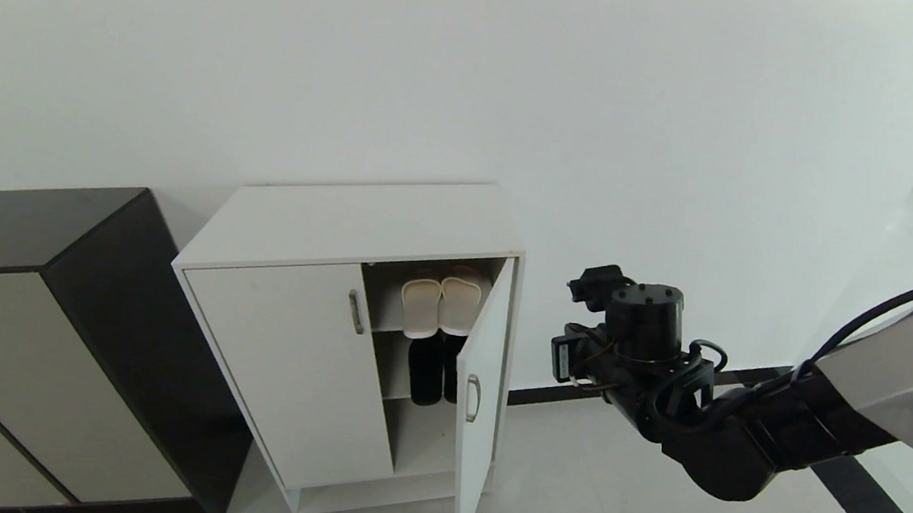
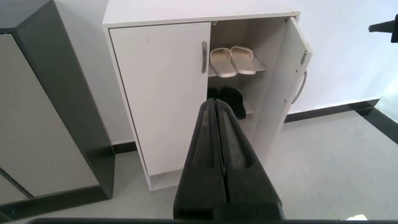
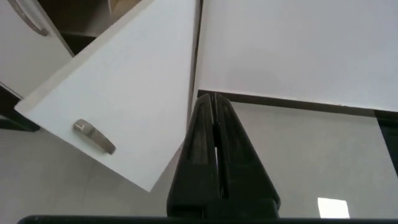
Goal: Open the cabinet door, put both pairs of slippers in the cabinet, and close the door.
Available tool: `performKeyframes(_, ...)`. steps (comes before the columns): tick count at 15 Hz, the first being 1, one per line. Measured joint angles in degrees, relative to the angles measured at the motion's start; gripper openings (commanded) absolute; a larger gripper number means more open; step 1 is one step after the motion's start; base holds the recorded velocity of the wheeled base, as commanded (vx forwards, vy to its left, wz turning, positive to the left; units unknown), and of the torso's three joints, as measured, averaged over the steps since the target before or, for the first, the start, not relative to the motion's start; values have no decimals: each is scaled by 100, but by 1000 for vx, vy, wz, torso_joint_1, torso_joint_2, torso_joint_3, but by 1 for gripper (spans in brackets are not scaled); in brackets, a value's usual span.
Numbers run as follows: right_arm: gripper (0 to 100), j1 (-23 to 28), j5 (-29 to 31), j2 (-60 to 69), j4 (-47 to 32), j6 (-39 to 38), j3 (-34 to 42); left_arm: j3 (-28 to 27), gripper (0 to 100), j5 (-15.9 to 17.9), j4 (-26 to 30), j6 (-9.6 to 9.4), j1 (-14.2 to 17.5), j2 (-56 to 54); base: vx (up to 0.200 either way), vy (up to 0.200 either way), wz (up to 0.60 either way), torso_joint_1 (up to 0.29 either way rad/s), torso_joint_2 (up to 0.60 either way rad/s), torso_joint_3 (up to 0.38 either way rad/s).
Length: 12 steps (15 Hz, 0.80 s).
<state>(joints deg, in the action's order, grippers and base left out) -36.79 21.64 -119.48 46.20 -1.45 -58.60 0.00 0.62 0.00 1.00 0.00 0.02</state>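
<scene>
A dark cabinet [image 1: 21, 227] with pale door fronts stands at far left against the white wall [image 1: 521, 88]. Just to its right is the white shoe cabinet [image 1: 352, 223], also backed to the wall. The left gripper [image 2: 214, 104] hangs on the near side of this cabinet and points at it. Its jaws are pressed together with nothing between them.

The cabinet's left door [image 1: 281, 373] is closed, with its metal handle [image 1: 356, 312] by the inner edge. Right of that door the inside shows. A beige pair of slippers [image 1: 440, 305] lies side by side on the top shelf. A black pair of slippers [image 1: 430, 370] sits on the shelf right below.

The right door [image 1: 479, 424] is swung open toward the near side on hinges at the cabinet's right edge. Its handle [image 1: 473, 398] faces outward.

Farther right, above the grey floor [image 1: 609, 501], the right arm [image 1: 662, 365] reaches in from the right, apart from the open door. The right gripper [image 3: 214, 102] points at the door's outer face. Its jaws are closed together and hold nothing. A dark baseboard [image 1: 543, 395] runs along the foot of the wall behind it.
</scene>
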Motion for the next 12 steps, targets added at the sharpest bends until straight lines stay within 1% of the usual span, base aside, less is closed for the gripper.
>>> performKeyframes(2,0,-22,-43,-23,57,4,72,0,0,0,0,-2,0,0,0,0,600,2,-2,-2)
performKeyframes(4,0,-46,-289,-30,79,1,166,0,0,0,2,-2,-2,0,0,0,600,0,2,5)
performKeyframes(6,0,-50,-341,-43,79,-13,207,0,0,-2,2,-5,0,0,0,0,600,2,7,-2)
performKeyframes(7,0,-52,-346,-61,95,-16,213,0,0,-2,2,-5,-5,0,0,0,0,0,0,0)
performKeyframes(9,0,-35,-357,-113,429,-5,251,0,0,-2,0,-5,0,0,0,0,0,0,0,0)
performKeyframes(12,0,28,-347,-168,662,66,391,-2,0,0,-5,1,10,0,0,0,0,0,0,0)
